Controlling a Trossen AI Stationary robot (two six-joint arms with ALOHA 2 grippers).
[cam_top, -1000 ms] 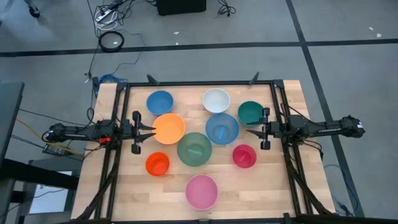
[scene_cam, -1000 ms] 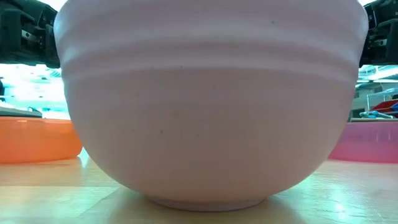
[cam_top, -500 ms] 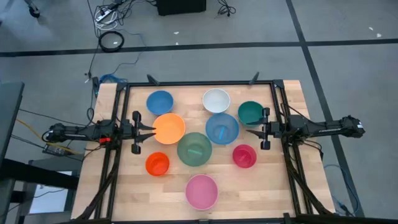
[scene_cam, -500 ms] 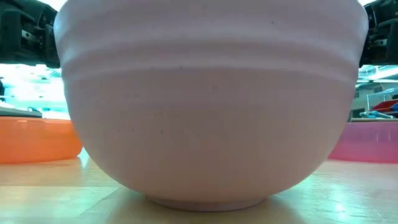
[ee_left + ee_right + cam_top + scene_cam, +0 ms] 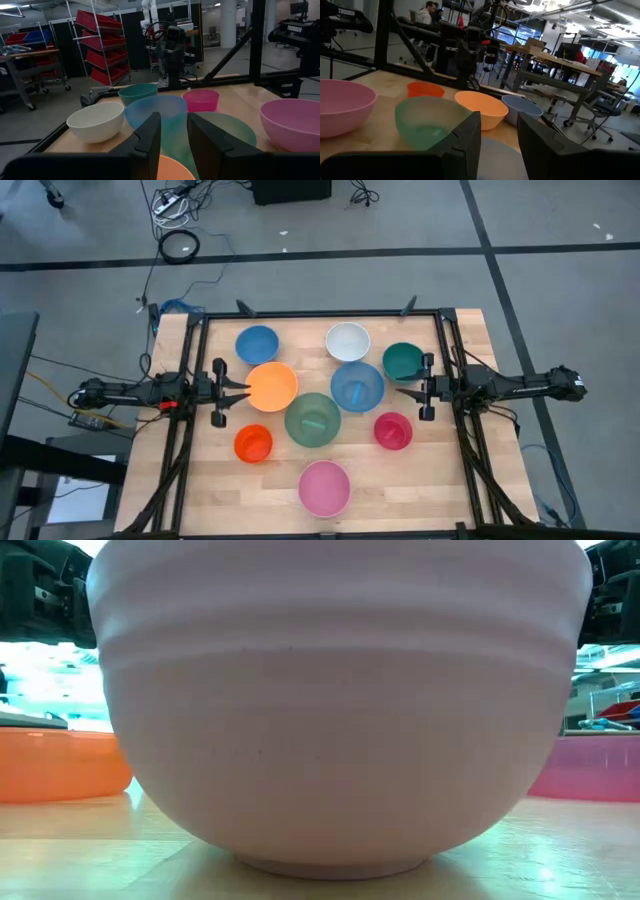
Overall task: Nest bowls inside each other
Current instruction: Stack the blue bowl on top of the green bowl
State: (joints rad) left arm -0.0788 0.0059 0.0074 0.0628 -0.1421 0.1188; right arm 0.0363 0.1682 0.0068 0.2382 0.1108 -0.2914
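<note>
Nine bowls stand upright on their bases on the wooden table (image 5: 200,490): blue (image 5: 257,344), white (image 5: 347,340), teal (image 5: 402,361), orange (image 5: 271,386), light blue (image 5: 357,386), sage green (image 5: 313,419), red-orange (image 5: 253,443), magenta (image 5: 393,430) and pale pink (image 5: 324,486). None sits inside another. My left gripper (image 5: 243,388) is open and points level at the orange bowl's left rim. My right gripper (image 5: 402,391) is open and points level at the light blue bowl's right rim. In the low view the pale pink bowl (image 5: 340,710) hides most of the table.
A black frame (image 5: 320,314) runs along the table's far, left and right edges. Bare wood lies at the near left and near right corners. Beyond the table the wrist views show red bin racks (image 5: 100,45), desks and seated people (image 5: 427,12).
</note>
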